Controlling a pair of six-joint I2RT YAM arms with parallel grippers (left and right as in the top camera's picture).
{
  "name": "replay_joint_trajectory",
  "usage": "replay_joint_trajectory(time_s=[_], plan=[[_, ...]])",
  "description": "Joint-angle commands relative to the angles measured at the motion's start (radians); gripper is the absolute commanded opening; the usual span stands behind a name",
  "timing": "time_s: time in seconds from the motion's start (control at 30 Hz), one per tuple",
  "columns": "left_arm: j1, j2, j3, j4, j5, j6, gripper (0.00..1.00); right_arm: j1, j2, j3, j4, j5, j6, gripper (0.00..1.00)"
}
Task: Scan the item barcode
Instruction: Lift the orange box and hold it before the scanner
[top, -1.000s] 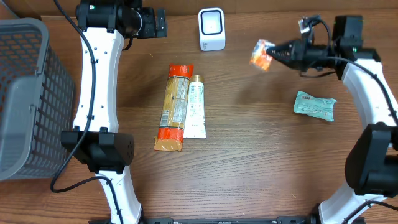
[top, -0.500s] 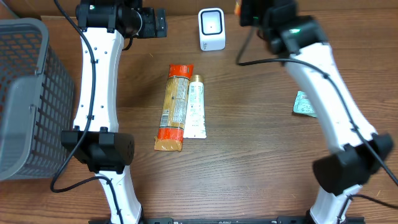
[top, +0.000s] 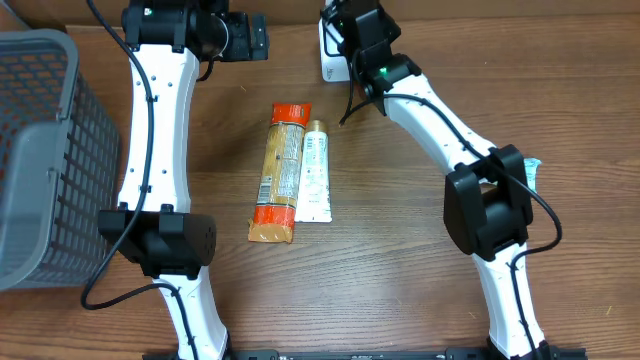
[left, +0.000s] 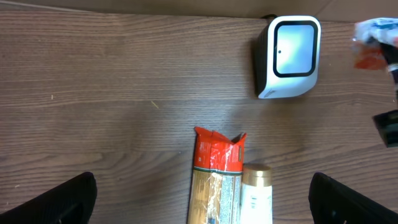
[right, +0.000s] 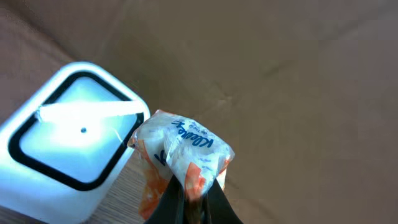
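Far left of the white box-shaped barcode scanner (left: 289, 56) stands the grey plastic mesh basket (top: 35, 150). The left fingers (left: 68, 199) are spread wide and hold nothing. They hover over the long red-ended pasta packet (top: 278, 172) and the white tube (top: 314, 172), which lie nearer the robot than the scanner. Just right of the scanner's window, the right fingers (right: 176, 199) pinch tight on the small crumpled orange-and-white packet (right: 180, 152). Likely trouble: creased wrapping or a barcode facing away gives no read. The thin pinch could also slip, or the arm could nudge the scanner.

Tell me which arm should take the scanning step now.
Right. The right gripper is shut on the orange-and-white packet close beside the white scanner; the left gripper hangs open and empty, farther off.
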Motion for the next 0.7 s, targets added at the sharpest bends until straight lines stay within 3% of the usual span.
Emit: replay_joint_trajectory(time_s=[0.0,0.43,0.67], plan=[[-0.001,0.001,0.004,0.004,-0.005,0.011,1.0,0.001,0.022,0.007,0.031,-0.029,-0.233,0.04],[-0.001,0.001,0.004,0.004,-0.005,0.011,1.0,0.002,0.097,0.006,0.12,-0.126,-0.464,0.04],[-0.001,0.001,0.004,0.004,-0.005,0.011,1.0,0.003,0.099,0.006,0.154,-0.109,-0.473,0.04]])
